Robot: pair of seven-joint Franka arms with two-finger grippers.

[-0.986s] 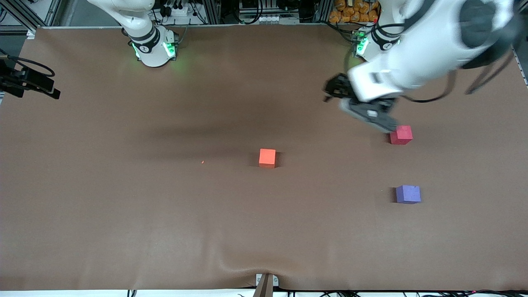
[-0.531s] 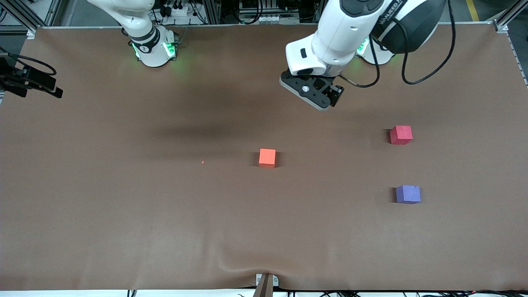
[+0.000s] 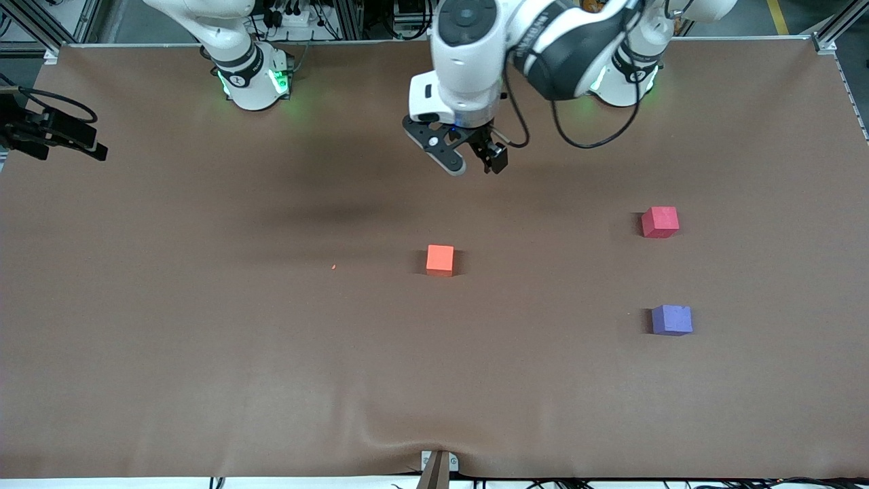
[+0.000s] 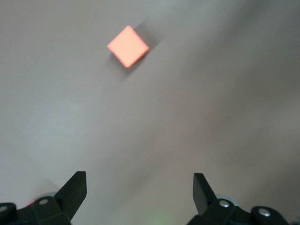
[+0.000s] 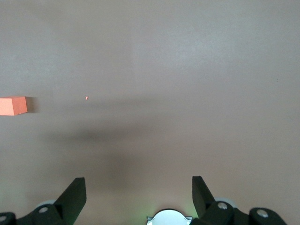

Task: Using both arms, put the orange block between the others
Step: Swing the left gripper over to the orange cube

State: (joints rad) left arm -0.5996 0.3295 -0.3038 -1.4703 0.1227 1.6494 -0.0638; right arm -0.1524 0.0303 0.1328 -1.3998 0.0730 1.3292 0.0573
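Note:
The orange block [image 3: 440,259] lies near the middle of the table and also shows in the left wrist view [image 4: 128,46] and at the edge of the right wrist view [image 5: 13,105]. The pinkish-red cube [image 3: 660,222] and the purple-blue cube [image 3: 672,319] sit toward the left arm's end, the purple-blue one nearer the front camera. My left gripper [image 3: 475,165] [image 4: 139,176] hangs open and empty over bare table between the bases and the orange block. My right gripper [image 5: 139,180] is open and empty, high over the table near its own base; the front view shows it at the left edge.
My black right gripper with its cable sticks in over the table edge at the right arm's end. A tiny orange speck [image 3: 333,266] lies beside the orange block. A metal bracket [image 3: 438,465] sits at the table's front edge. The green-lit bases [image 3: 254,78] stand along the back.
The left arm has swung from beside the pinkish-red cube toward the table's middle, its gripper still open. The blocks and the right arm have not moved.

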